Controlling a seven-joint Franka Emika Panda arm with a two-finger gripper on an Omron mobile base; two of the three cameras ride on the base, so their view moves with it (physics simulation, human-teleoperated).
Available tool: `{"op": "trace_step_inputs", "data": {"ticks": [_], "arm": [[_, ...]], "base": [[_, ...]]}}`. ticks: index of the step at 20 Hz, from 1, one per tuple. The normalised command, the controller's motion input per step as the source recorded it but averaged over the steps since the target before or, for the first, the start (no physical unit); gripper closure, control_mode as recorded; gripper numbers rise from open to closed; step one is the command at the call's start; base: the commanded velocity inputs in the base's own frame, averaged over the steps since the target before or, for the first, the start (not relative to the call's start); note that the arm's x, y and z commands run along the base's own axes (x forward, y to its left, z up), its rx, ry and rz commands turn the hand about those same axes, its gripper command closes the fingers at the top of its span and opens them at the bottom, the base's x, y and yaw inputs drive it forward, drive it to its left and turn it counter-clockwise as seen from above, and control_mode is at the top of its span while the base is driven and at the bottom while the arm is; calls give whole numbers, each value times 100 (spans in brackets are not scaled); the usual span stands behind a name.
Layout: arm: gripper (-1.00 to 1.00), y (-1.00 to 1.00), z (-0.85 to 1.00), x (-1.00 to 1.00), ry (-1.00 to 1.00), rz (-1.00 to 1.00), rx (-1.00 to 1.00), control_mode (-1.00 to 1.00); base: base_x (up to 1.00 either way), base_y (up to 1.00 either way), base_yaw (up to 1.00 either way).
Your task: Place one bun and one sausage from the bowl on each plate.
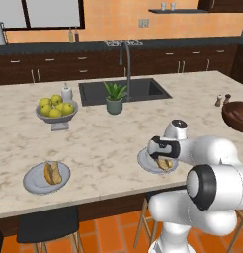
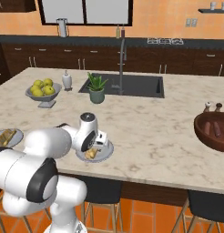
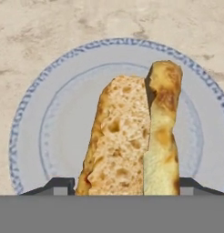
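Split bun (image 3: 132, 136), crumb face up, fills the hand view and lies on a blue-rimmed grey plate (image 3: 50, 136); the two dark fingertips (image 3: 59, 185) stand apart on either side of the bun's near end, with the hand (image 3: 127, 187) spread wider than the bun, and contact cannot be judged. In the left base view the hand (image 1: 162, 157) hangs directly over this plate (image 1: 145, 160), which sits close to the desk's (image 1: 118, 138) front edge, right of its middle. A second plate (image 1: 32, 180) rests near the front left corner and carries a bun with no sausage. The dark reddish-brown bowl (image 2: 209, 134) sits at the right edge, with sausages (image 2: 216, 128) visible inside; two small shakers (image 2: 212, 107) stand just behind it. Toward the back left stands a grey footed bowl of yellow fruit (image 1: 56, 111), and a potted plant (image 1: 114, 98) sits at the front rim of the sink (image 1: 143, 89). Bare marble lies open between the two plates and between the near plate and the wooden bowl.
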Motion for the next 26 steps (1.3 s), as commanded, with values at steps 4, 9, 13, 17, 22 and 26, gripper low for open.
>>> {"op": "trace_step_inputs", "data": {"ticks": [4,9,13,17,22,26], "arm": [[-100,6,4,1,0,0,0,-100],[-100,14,57,2,-1,0,0,-100],[-100,0,95,-14,-5,0,0,-100],[-100,0,100,-66,-6,1,0,-100],[-100,0,100,-68,-14,2,0,-100],[-100,3,100,-48,-15,5,0,-100]], "base": [[0,0,0],[0,0,0],[0,0,0],[0,0,0],[0,0,0],[0,0,0]]}}
